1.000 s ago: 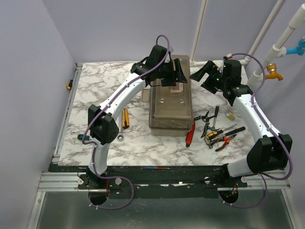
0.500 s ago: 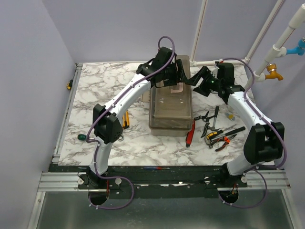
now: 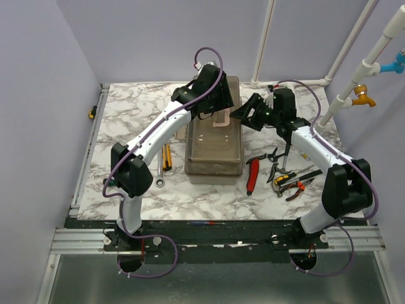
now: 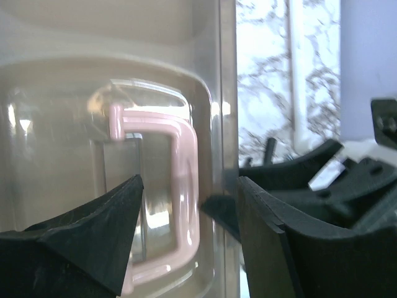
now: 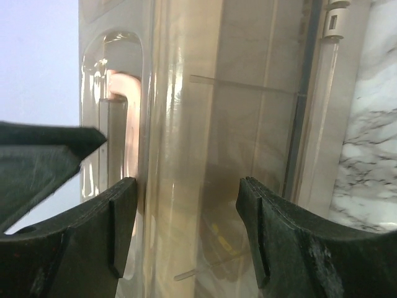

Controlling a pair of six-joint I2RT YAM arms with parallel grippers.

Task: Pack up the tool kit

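The tool kit's beige-grey toolbox lies closed on the marble table, its smoky lid up and its pink handle flat on top. My left gripper hangs over the box's far end. In the left wrist view it stands open, its fingers either side of the pink handle and the lid's right edge. My right gripper is at the box's right side. It is open, straddling the lid's long edge. Loose tools lie right of the box: a red cutter, pliers and more.
Orange-handled pliers and a black-handled tool lie near the right arm. Yellow-handled screwdrivers, a wrench and a green-handled screwdriver lie left of the box. White pipes with taps rise at the back right.
The toolbox has slid to the left. The right gripper has come down, and the right gripper's jaws have narrowed around the lid's edge.
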